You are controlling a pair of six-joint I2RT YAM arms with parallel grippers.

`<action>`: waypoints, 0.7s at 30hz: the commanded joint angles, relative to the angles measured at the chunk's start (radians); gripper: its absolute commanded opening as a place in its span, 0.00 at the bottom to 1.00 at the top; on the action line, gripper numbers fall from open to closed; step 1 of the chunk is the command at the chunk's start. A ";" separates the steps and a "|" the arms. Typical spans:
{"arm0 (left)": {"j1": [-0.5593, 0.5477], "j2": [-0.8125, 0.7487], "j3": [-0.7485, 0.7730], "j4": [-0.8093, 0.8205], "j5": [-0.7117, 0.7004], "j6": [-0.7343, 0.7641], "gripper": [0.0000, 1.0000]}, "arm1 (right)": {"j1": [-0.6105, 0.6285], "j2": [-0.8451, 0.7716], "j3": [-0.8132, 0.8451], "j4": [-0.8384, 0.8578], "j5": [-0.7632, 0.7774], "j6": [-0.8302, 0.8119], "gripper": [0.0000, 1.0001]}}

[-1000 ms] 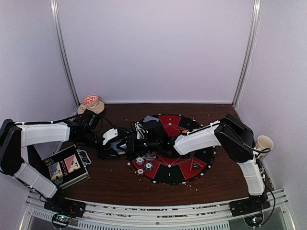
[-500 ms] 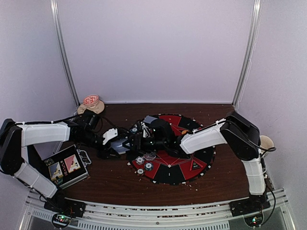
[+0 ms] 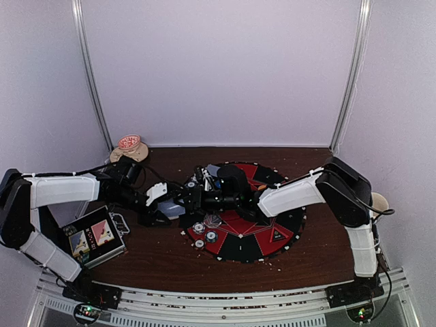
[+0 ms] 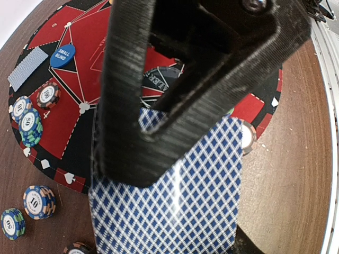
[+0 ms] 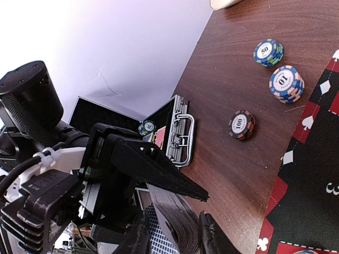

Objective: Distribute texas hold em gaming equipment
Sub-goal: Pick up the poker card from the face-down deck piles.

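Brown table (image 3: 163, 262) — open wood front & back of round red-black mat (image 3: 272, 235). At mat's left edge, left gripper (image 3: 180, 206) clamps the blue-diamond deck (image 4: 180, 206); right gripper (image 5: 172, 238) straddles its end, grip unclear. Chips (image 5: 286, 83) off-mat read 50, 10, 100 — blue btn (image 4: 62, 55) on mat reads "SMALL BLIND".

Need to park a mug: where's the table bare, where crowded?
Bare: wood between mat and near rail, and behind the mat to the back wall. Crowded: the mat's left edge, with chips, left gripper and right gripper.
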 commanded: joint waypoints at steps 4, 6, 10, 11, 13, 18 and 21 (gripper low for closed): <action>-0.001 0.006 -0.001 0.022 0.025 0.014 0.45 | 0.014 -0.030 0.005 -0.011 -0.014 -0.029 0.21; -0.002 0.006 -0.002 0.022 0.024 0.013 0.45 | 0.015 -0.035 0.002 -0.016 -0.010 -0.034 0.13; -0.001 0.006 -0.002 0.022 0.024 0.013 0.45 | 0.012 -0.058 -0.011 -0.041 0.006 -0.057 0.05; -0.002 0.006 -0.002 0.021 0.025 0.013 0.45 | 0.010 -0.067 -0.015 -0.047 0.012 -0.064 0.03; -0.001 0.007 -0.002 0.022 0.025 0.014 0.45 | 0.005 -0.086 -0.027 -0.061 0.022 -0.078 0.00; -0.001 0.006 -0.002 0.019 0.026 0.016 0.45 | -0.023 -0.141 -0.078 -0.068 0.037 -0.098 0.00; -0.001 0.006 -0.002 0.019 0.026 0.014 0.45 | -0.046 -0.193 -0.123 -0.068 0.046 -0.103 0.00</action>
